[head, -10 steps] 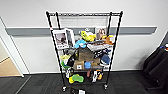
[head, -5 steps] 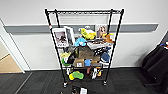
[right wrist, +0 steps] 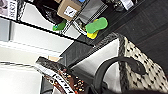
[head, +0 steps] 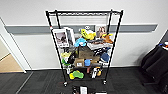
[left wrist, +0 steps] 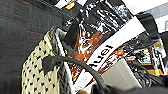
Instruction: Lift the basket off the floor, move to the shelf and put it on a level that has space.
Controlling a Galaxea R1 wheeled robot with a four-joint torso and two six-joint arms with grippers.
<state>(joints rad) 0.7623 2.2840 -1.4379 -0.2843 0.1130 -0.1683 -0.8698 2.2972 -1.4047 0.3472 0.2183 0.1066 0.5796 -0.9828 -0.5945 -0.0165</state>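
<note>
Close under each wrist camera a black loop handle arches up from the basket [left wrist: 37,72]. The left handle [left wrist: 72,66] runs toward the left gripper at the picture's edge, and the right handle [right wrist: 117,66] does the same toward the right gripper, and each gripper is clamped on its handle. Judging by the carpet [right wrist: 150,32] lying well below the woven wall in both wrist views, the basket seems to be carried off the floor between the two arms, with a glossy dark bag [left wrist: 100,47] and a pale box [left wrist: 117,77] inside it.

Ahead of the basket stands the shelf [head: 83,45], square to the robot in the head view and near. Its top tier [head: 83,13] is a bare wire grid, while the tiers below it are crowded with toys, books and small boxes [head: 79,62].

The step in hand looks like the lifting of the basket. To do it well, the basket should stay level so the bag does not tip out, and the robot should keep centred on the shelf, since the basket must pass between the post tips to reach the top tier.
</note>
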